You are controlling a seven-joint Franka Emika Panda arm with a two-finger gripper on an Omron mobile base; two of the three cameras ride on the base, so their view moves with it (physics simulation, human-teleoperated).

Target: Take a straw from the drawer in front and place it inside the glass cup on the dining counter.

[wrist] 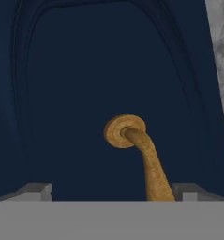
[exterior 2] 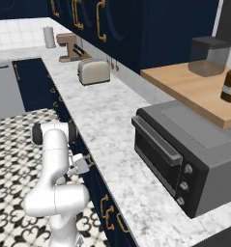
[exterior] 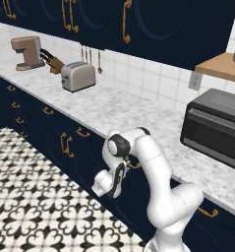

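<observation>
White robot arm rises from the lower right of the left base view and bends down toward the navy cabinet fronts below the marble table (exterior: 114,110). Its hand (exterior: 107,183) hangs low against a navy drawer (exterior: 138,183) front, just beside a curved brass handle (exterior: 132,165). On the table, near the back edge, stand a silver toaster (exterior: 78,76), a knife block (exterior: 52,62) and a coffee machine (exterior: 27,52) toward the left end. A dark toaster oven (exterior: 213,128) sits toward the right end. Patterned black and white floor tiles (exterior: 35,197) spread below.

From the right base view, the arm stands at the lower left, and the hand (exterior 2: 81,164) points at the drawer (exterior 2: 90,169) front under the table's front edge. The toaster oven (exterior 2: 184,149) is nearest on the table, the toaster (exterior 2: 93,71) farther along. A wooden shelf (exterior 2: 199,89) carries a brown bottle (exterior 2: 230,84).

Looking along the hand, the two fingertips (wrist: 36,191) stand wide apart, open and gripping nothing. Between them, closer to the right one, the brass handle (wrist: 148,161) curves out from its round mount on the closed navy drawer (wrist: 85,84) front.
</observation>
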